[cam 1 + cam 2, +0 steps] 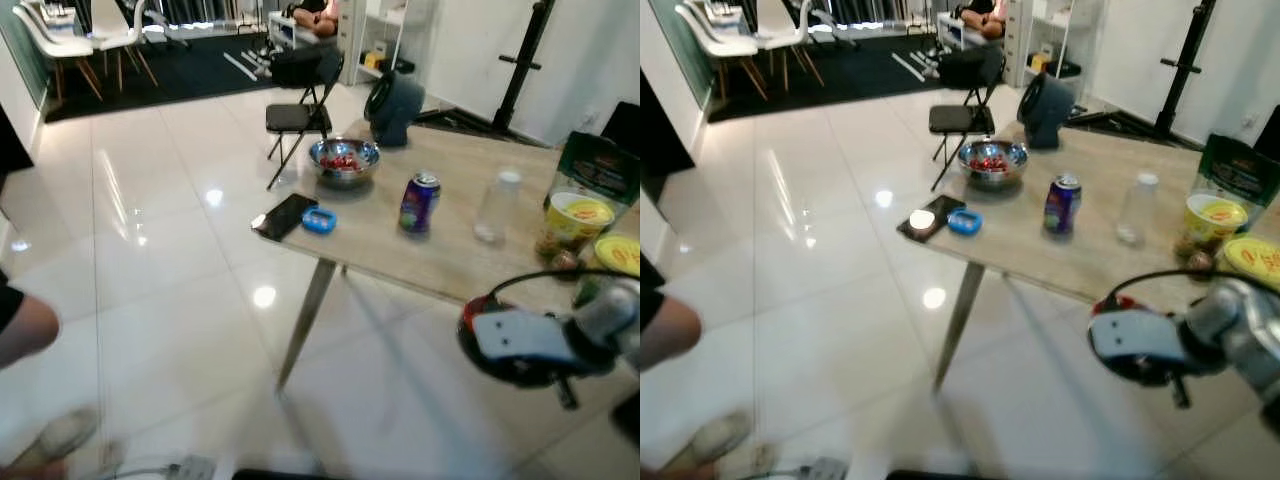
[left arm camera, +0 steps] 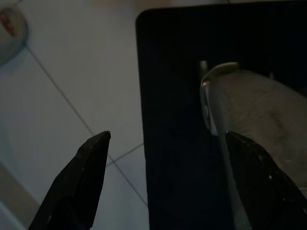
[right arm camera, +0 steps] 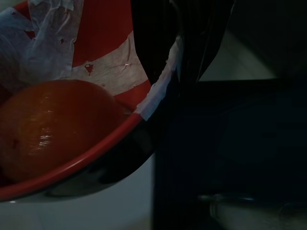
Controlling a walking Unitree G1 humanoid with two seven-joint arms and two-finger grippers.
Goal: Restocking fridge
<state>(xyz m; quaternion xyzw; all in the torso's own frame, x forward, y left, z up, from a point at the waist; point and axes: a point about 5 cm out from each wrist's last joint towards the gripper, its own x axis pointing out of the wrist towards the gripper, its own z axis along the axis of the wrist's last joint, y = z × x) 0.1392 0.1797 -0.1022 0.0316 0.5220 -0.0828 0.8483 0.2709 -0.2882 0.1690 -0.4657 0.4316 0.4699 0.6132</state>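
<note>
My right gripper [image 1: 565,350] is held low in front of the table's near edge, shut on the rim of a red bowl [image 1: 505,345] with a dark outside. In the right wrist view the bowl [image 3: 103,38] holds an orange [image 3: 53,127] and crumpled clear wrap [image 3: 38,43]. On the wooden table [image 1: 360,235] stand a purple can [image 1: 419,203], a clear bottle [image 1: 494,208], a yellow noodle cup [image 1: 573,221] and a steel bowl of red fruit [image 1: 344,160]. My left gripper [image 2: 168,136] hangs open over the tiled floor, with nothing between its fingers.
A black phone [image 1: 286,215] and a small blue object [image 1: 319,221] lie at the table's near left corner. A green bag [image 1: 598,168] stands at the right. A folding chair [image 1: 297,118] stands beyond the table. A person's knee [image 1: 22,328] and foot [image 1: 55,437] are at my left.
</note>
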